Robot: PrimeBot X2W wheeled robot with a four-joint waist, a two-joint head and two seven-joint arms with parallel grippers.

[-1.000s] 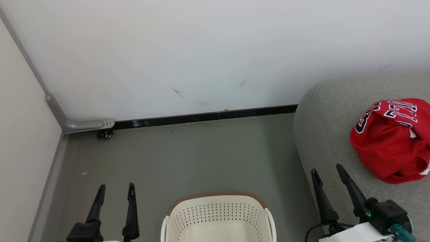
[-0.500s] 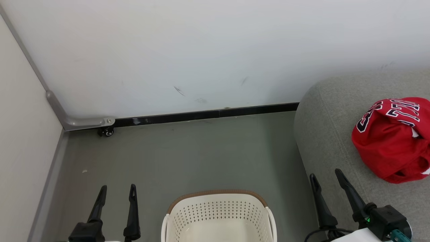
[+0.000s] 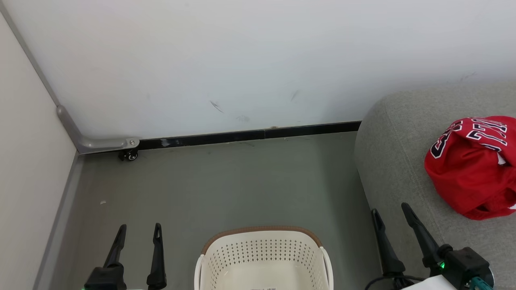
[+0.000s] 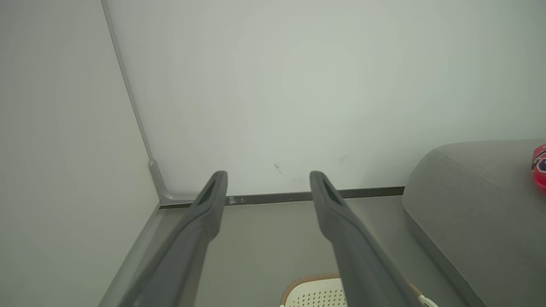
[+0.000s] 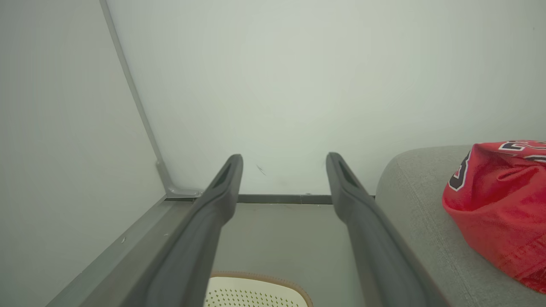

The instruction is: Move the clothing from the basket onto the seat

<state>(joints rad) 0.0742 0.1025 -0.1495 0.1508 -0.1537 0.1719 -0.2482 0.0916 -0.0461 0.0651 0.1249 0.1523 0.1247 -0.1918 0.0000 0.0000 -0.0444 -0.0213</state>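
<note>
Note clothing (image 3: 471, 169) heaped on seat (image 3: 395, 161) at frame right, well apart from basket (image 3: 262, 257) at bottom centre, visible part bare. Log left jaws and right jaws released, gripping nothing, parked lower left and lower right; probably nothing left to fetch.

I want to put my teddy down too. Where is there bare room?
The grey seat is bare between its rounded corner and the red clothing, which crowds its right side. The floor is bare from the black skirting down to the basket.

Grey floor (image 3: 225, 181) under the basket (image 3: 262, 250); seat (image 3: 395, 161) under red clothing (image 3: 467, 177)
</note>
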